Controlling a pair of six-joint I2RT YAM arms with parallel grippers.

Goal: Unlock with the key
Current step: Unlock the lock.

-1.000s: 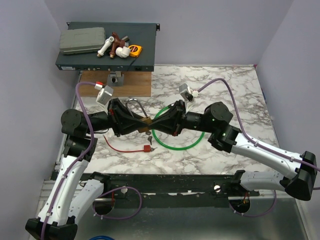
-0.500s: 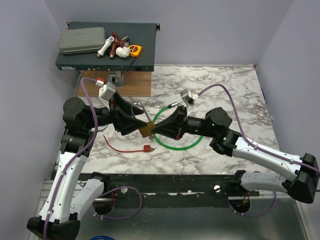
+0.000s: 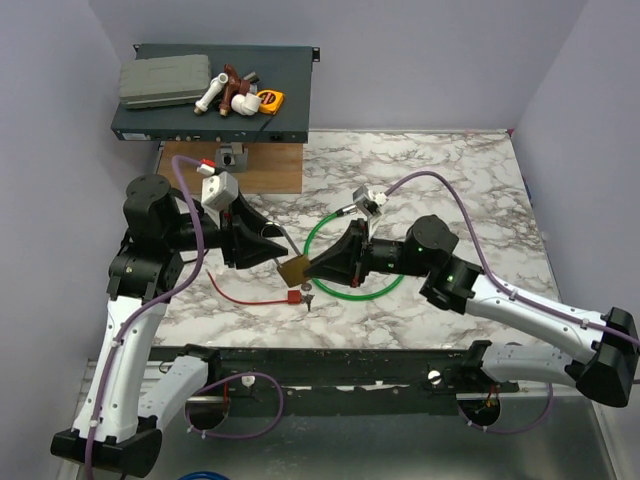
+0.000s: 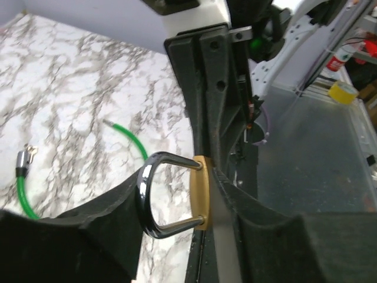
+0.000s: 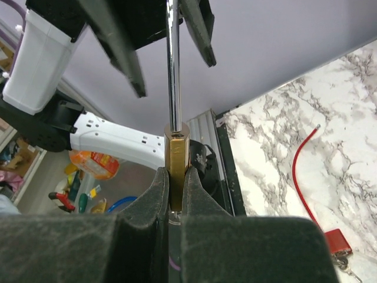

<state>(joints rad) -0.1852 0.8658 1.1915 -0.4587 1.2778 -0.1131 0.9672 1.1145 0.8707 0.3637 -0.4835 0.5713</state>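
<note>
My right gripper point(image 3: 312, 268) point(image 5: 175, 174) is shut on the lower body of the brass padlock point(image 3: 292, 270) point(image 5: 176, 150) and holds it above the marble. The silver shackle point(image 4: 144, 200) point(image 5: 172, 71) points toward my left gripper point(image 3: 278, 255) point(image 4: 177, 197). That gripper stands open astride the shackle, whose bow lies against one finger point(image 4: 112, 224). Both shackle legs sit in the body. A small silvery key point(image 3: 306, 298) point(image 5: 344, 264) lies on the table beside a red block point(image 3: 295, 296) point(image 5: 330, 242), below the padlock.
A green cable loop point(image 3: 350, 296) point(image 4: 126, 138) lies under my right wrist. A red cable point(image 3: 235, 292) point(image 5: 300, 159) runs left from the red block. At the back left stand a black box point(image 3: 290, 100) with loose parts on it and a wooden board point(image 3: 270, 170).
My left jaws have opened off the shackle. My right gripper has carried the padlock nearer the table's front edge.
</note>
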